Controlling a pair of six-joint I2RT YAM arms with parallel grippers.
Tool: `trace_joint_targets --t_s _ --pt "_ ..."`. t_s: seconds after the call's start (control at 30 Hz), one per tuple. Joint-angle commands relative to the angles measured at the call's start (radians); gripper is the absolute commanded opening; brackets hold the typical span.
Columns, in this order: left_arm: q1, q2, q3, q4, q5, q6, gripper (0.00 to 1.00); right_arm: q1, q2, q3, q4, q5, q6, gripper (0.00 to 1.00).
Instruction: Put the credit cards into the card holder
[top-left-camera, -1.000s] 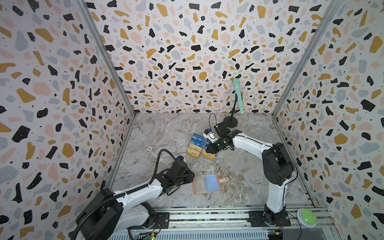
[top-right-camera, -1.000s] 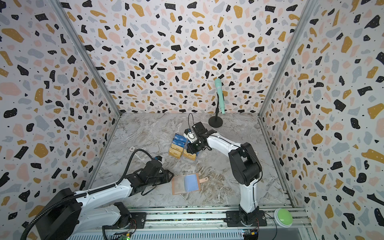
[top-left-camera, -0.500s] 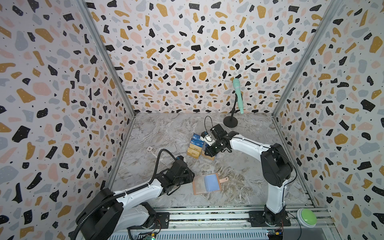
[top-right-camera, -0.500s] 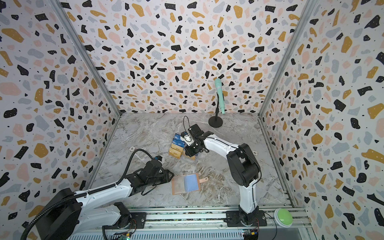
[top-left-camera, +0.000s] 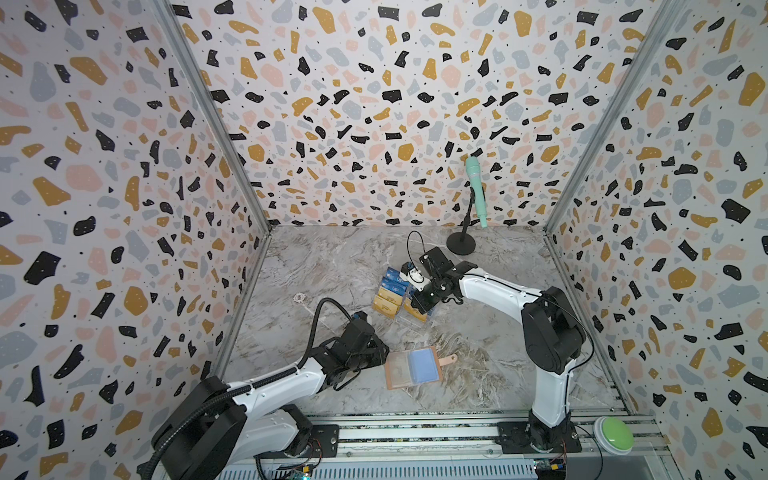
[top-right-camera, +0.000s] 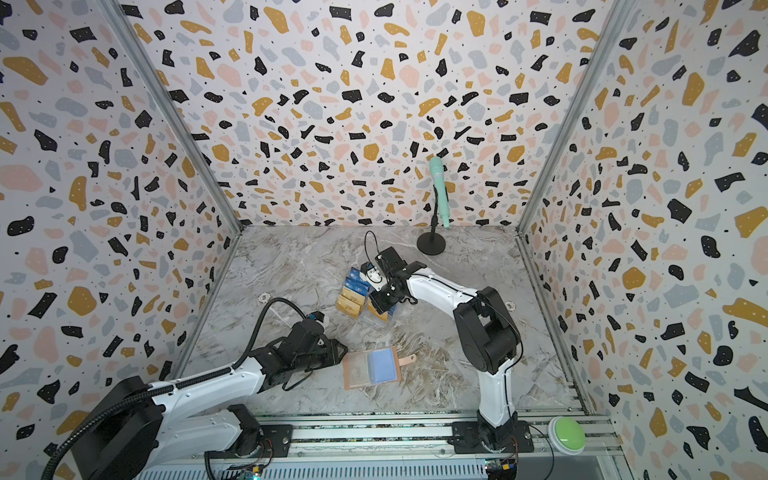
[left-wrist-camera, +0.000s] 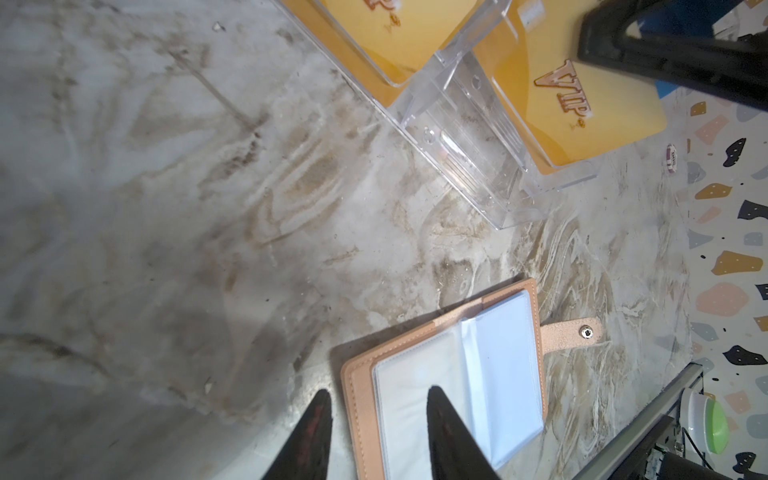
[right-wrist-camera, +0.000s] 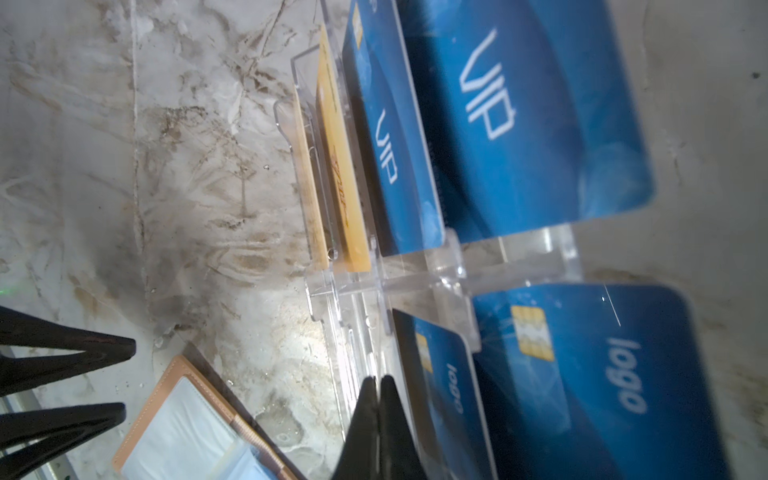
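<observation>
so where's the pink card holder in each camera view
In a top view: card holder lying open, low centre.
In a top view: same place.
Left wrist view: left gripper straddles its edge.
Right wrist view: pictured between the shut right gripper and left gripper.
Shared landmark: clear card stand, in all four.
</observation>
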Motion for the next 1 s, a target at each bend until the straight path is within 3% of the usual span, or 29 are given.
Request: trace_joint_targets --t_s 0.0,0.5,0.83,0.97 --pt "0.005 -0.004 -0.002 -0.012 -0.010 0.012 0.40 0.002 -0.033 0.040 -0.010 -0.017 -0.023 0.00" --pt "0.005 -0.020 0.068 -0.084 -0.059 0.009 0.40 -0.023 -0.200 0.019 0.015 -0.054 -0.001 0.00" --pt "0.005 -0.114 0.114 -0.162 -0.189 0.000 0.40 -0.084 -0.335 -0.176 0.165 -0.320 0.215 0.00" --pt "0.006 -0.126 0.126 -0.162 -0.210 0.008 0.40 -0.083 -0.431 -0.362 0.299 -0.407 0.345 0.00"
